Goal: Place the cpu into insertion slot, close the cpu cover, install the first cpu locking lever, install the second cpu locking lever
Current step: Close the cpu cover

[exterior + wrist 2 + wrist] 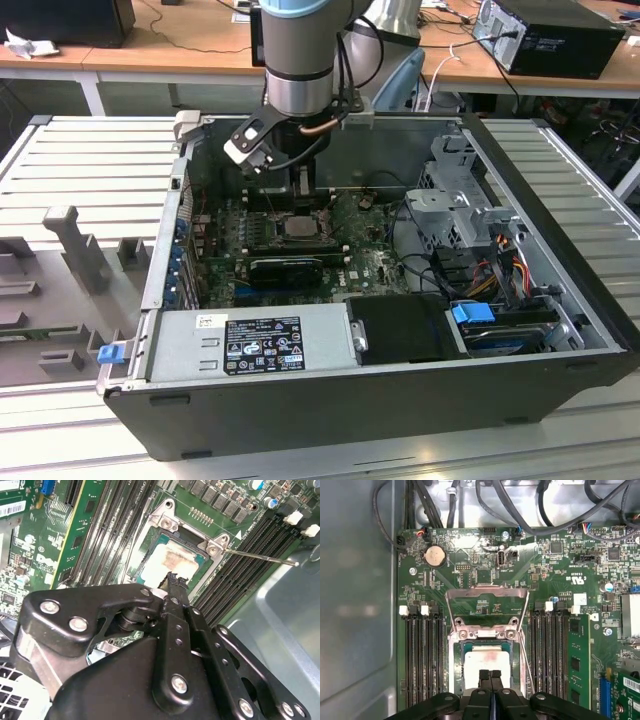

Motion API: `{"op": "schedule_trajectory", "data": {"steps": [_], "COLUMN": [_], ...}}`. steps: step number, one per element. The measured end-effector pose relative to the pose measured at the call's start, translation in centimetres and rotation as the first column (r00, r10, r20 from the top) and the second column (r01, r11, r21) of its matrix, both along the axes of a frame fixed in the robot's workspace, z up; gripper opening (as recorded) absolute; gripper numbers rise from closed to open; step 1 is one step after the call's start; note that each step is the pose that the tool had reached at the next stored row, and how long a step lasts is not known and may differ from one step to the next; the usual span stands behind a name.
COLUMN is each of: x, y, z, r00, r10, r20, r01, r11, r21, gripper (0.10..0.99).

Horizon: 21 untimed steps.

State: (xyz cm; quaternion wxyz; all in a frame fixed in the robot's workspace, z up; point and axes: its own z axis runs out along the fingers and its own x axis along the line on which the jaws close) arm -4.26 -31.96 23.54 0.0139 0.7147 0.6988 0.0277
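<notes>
The cpu [487, 661] lies flat in the insertion slot [454, 670], its face smeared with pale paste. The slot sits on the green motherboard [470, 575] inside an open computer case [400, 410], which rests on the slatted table [80, 160]. In the exterior view the slot is in the part of the case nearer the table's far edge.

The cpu cover [485, 590] is open — its silvery frame lies tipped back over the board beyond the hinge, off the chip. The gripper [490, 674] hangs directly over the cpu, its two black fingers pressed together with nothing between them. In the second wrist view the tips come down at the chip's edge; whether they touch it I cannot tell.

A thin locking lever [260, 557] juts from the slot's corner out across the black memory slots [422, 655], which flank the slot closely on both sides. A green memory module [579, 665] stands just past one bank. Past the open cover are a coin battery [434, 556] and loops of black cable [520, 505].

In the exterior view a long black card [285, 270] lies just beside the slot, toward the table's near edge. A power supply [250, 345] runs along the case's near wall, and a drive cage [450, 210] is at the exterior view's right. Grey fixtures [75, 250] stand on the table at the exterior view's left.
</notes>
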Motion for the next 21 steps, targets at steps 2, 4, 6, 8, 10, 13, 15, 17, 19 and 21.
{"op": "schedule_trajectory", "data": {"steps": [2, 4, 6, 8, 10, 13, 15, 17, 19, 21], "x": [0.25, 0.70, 0.87, 0.89, 0.89, 0.92, 2.67, 2.67, 2.72, 3.02], "y": [-0.03, -0.03, -0.04, -0.03, -0.03, -0.03, -0.03, -0.03, -0.03, -0.03], "z": [0.00, -0.01, -0.02, 0.27, 1.26, 3.41, 3.44, 4.01, 4.02, 4.03], "r00": [1.0000, 1.0000, 1.0000, 1.0000, 1.0000, 1.0000, 1.0000, 1.0000, 1.0000, 1.0000], "r10": [0.000, 0.000, 0.000, 0.000, 0.000, 0.000, 0.000, 0.000, 0.000, 0.000], "r20": [-0.0001, -0.0017, -0.0026, -0.0026, -0.0025, -0.0026, -0.0090, -0.0093, -0.0092, -0.0092], "r01": [0.000, 0.000, 0.000, 0.000, 0.000, 0.000, 0.000, 0.000, 0.000, 0.000], "r11": [1.0000, 1.0000, 1.0000, 1.0000, 1.0000, 1.0000, 1.0000, 1.0000, 1.0000, 1.0000], "r21": [0.000, 0.000, 0.000, 0.000, 0.000, 0.000, 0.000, 0.000, 0.002, 0.001], "gripper": [0.106, 0.106, 0.106, 0.106, 0.106, 0.106, 0.106, 0.106, 0.106, 0.106]}}
